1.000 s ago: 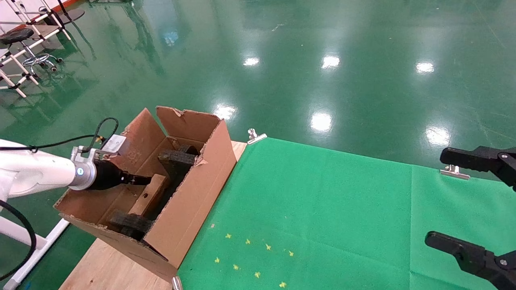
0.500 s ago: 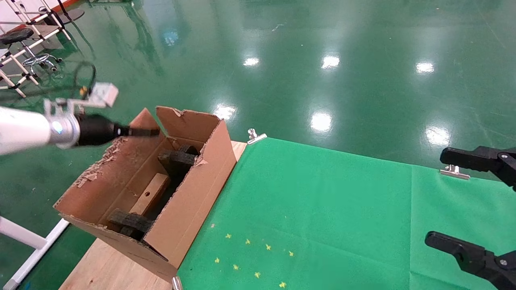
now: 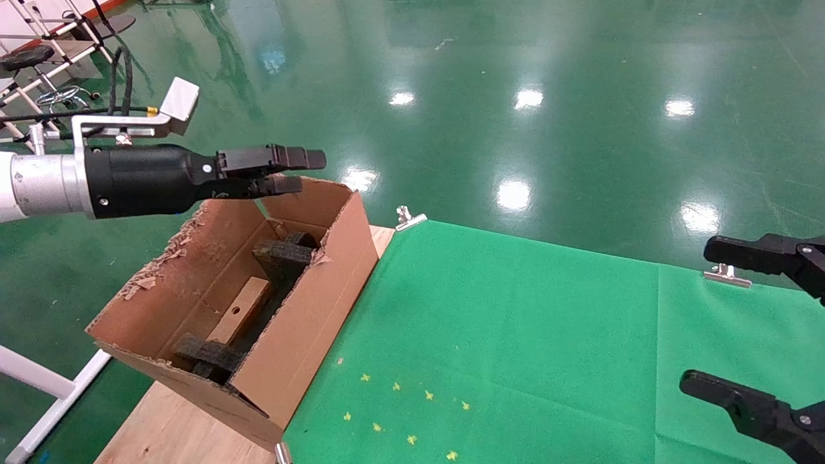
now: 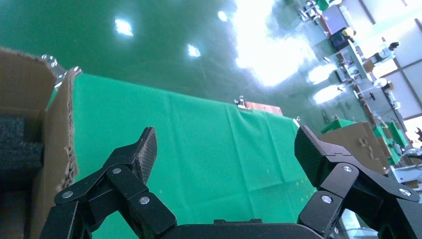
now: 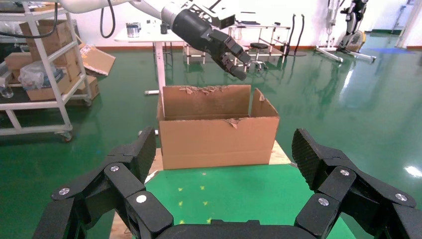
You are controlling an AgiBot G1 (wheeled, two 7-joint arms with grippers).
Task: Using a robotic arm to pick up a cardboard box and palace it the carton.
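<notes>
The small cardboard box [image 3: 242, 308], flat with a round hole, lies inside the carton [image 3: 303, 322] between black foam blocks [image 3: 283, 254]. My left gripper [image 3: 303, 171] on the white and silver arm hovers above the carton's far flap, open and empty. In the left wrist view it [image 4: 225, 144] is spread wide over the green cloth, with the carton's wall [image 4: 54, 124] beside it. My right gripper [image 3: 706, 316] is parked open at the right edge. It shows open in its own view [image 5: 224, 144], facing the carton [image 5: 219, 139] and the left gripper [image 5: 234, 62] above it.
The carton stands on the wooden table [image 3: 167, 432] at the left end of a green cloth [image 3: 515, 335] held by metal clips [image 3: 409, 219]. Small yellow marks [image 3: 412, 399] dot the cloth. Shiny green floor lies beyond the table edge.
My left gripper has risen out of the carton and now hovers above its far flap. The small box stays lying inside. The right arm has not moved.
</notes>
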